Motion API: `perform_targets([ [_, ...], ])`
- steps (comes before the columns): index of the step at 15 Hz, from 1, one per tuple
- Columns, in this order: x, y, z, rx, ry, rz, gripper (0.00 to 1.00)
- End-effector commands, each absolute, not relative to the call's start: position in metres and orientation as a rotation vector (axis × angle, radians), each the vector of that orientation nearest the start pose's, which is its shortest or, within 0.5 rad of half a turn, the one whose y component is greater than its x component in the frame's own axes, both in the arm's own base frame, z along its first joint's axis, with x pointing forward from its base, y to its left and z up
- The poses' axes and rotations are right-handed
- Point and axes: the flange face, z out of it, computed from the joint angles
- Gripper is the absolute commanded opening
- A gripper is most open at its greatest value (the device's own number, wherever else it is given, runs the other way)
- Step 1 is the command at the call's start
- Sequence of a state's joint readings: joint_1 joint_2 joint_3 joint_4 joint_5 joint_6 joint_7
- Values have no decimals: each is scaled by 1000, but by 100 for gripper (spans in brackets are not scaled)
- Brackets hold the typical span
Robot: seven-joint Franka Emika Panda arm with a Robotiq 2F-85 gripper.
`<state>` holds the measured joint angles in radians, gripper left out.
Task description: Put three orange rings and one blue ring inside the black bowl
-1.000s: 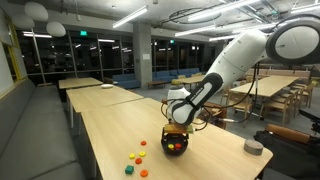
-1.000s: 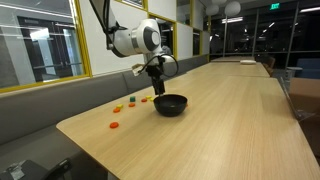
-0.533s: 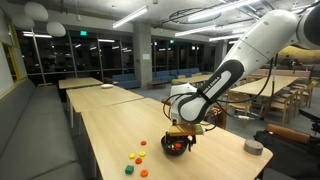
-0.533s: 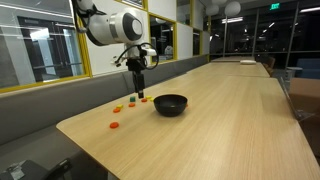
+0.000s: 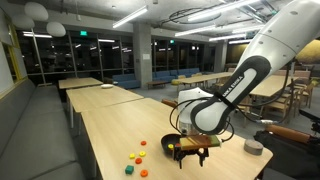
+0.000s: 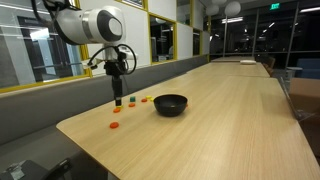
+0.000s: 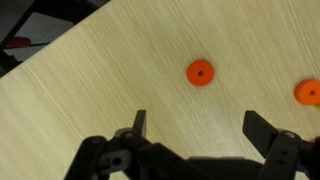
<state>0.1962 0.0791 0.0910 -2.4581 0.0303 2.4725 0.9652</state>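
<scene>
The black bowl (image 6: pixel 170 104) stands on the long wooden table; in an exterior view (image 5: pixel 171 143) my arm partly hides it. My gripper (image 6: pixel 118 97) hangs open and empty to one side of the bowl, low over the loose rings; it also shows in an exterior view (image 5: pixel 190 152). In the wrist view the open gripper (image 7: pixel 200 125) is just above bare wood, with one orange ring (image 7: pixel 200 72) ahead of it and another orange ring (image 7: pixel 309 92) at the frame's edge. More orange rings (image 6: pixel 114 125) (image 5: pixel 143 173) lie on the table. I cannot make out the blue ring.
Yellow rings and a green block (image 5: pixel 130 160) lie among the orange ones near the table's end. A low grey round thing (image 5: pixel 253 147) sits on the table's far side. The table edge (image 6: pixel 80 135) is close to the rings. Bench seating runs along the window wall.
My gripper has moved away from above the bowl, sideways to over the loose rings, and has risen slightly. The bowl has not moved.
</scene>
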Motion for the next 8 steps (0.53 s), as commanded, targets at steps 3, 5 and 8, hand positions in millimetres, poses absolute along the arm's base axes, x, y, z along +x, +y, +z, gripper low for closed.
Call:
perform_targets([
  [3,407,152,256,-2906,1071,40,100],
  [5,397,159,248,-2901,1063,-28,100],
  [8,388,167,236,-2891,1050,-82,100],
])
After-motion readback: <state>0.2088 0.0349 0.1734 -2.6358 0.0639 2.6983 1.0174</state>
